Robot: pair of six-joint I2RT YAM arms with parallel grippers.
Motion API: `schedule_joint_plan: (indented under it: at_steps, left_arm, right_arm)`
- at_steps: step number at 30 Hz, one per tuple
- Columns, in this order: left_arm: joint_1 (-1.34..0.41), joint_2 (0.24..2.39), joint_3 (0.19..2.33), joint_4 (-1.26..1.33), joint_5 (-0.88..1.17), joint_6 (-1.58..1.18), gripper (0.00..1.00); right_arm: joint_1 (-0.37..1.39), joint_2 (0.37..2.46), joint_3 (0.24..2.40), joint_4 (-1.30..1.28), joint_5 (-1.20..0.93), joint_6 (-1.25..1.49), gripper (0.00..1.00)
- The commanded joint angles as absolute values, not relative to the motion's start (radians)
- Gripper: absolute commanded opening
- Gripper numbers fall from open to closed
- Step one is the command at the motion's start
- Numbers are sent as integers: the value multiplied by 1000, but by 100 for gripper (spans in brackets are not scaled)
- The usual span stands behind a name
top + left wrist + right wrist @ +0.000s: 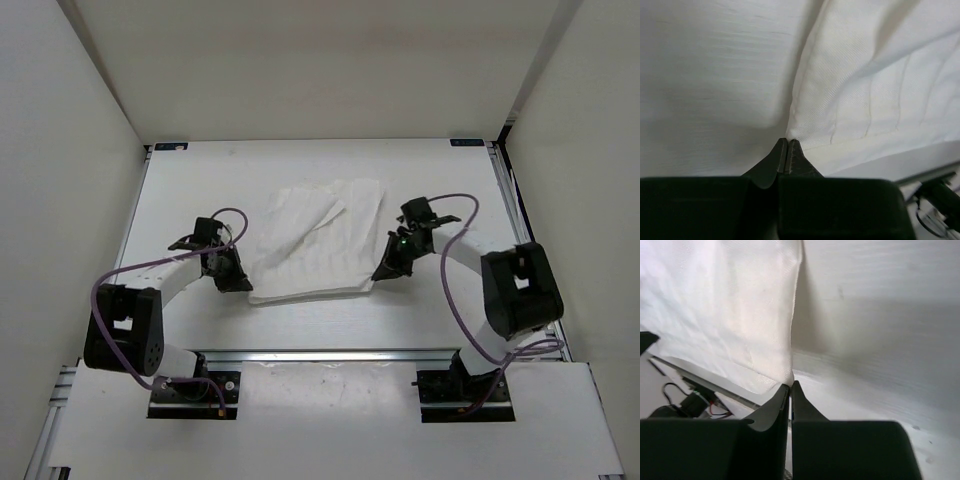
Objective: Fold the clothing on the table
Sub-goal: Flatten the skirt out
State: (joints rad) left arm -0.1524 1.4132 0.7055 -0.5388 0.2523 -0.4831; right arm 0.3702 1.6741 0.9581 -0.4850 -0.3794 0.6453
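— White on white; where is the clothing (318, 240)?
— Middle of the bench (190, 190): a thin, finely woven sheet, creamier than the matte top, creased in long ribs, with one flap folded over.
— And the hands?
— The left hand (786, 146) is pinching its near left corner. The right hand (790, 386) is pinching the near right corner, dark wedge-shaped tips meeting at the hem.

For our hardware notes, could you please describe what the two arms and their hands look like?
The left arm and right arm have white links and black joint housings, with a purple cable looping along each. The left hand and right hand are black, with two tapered, pointed fingers. A green light shows by the right wrist.
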Motion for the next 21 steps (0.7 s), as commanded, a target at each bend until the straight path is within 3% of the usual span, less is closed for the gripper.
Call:
schedule_joint_plan:
  at_steps: [1, 5, 7, 12, 15, 16, 19, 21]
  left_arm:
    - [-118, 1375, 680, -491, 298, -479, 0]
    - [-152, 1394, 660, -483, 310, -486, 0]
    - [-187, 1391, 641, -460, 330, -506, 0]
    - [-262, 1396, 627, -423, 341, -545, 0]
    - [-278, 1399, 620, -428, 333, -543, 0]
    - [-273, 1399, 621, -428, 336, -542, 0]
    - [-258, 1404, 617, -426, 337, -538, 0]
    - [-256, 1411, 617, -434, 336, -535, 0]
  right_arm:
    - [249, 1588, 878, -568, -281, 601, 0]
    - [161, 1592, 842, -566, -320, 569, 0]
    - [155, 1585, 863, -598, -293, 558, 16]
    - [208, 1536, 936, -664, -166, 574, 28]
    - [257, 1525, 1003, -696, -129, 563, 26]
    - [282, 1525, 1014, -687, -141, 566, 20]
    - [343, 1572, 1042, -631, -224, 589, 10]
    - [359, 1601, 1028, -533, -331, 610, 10]
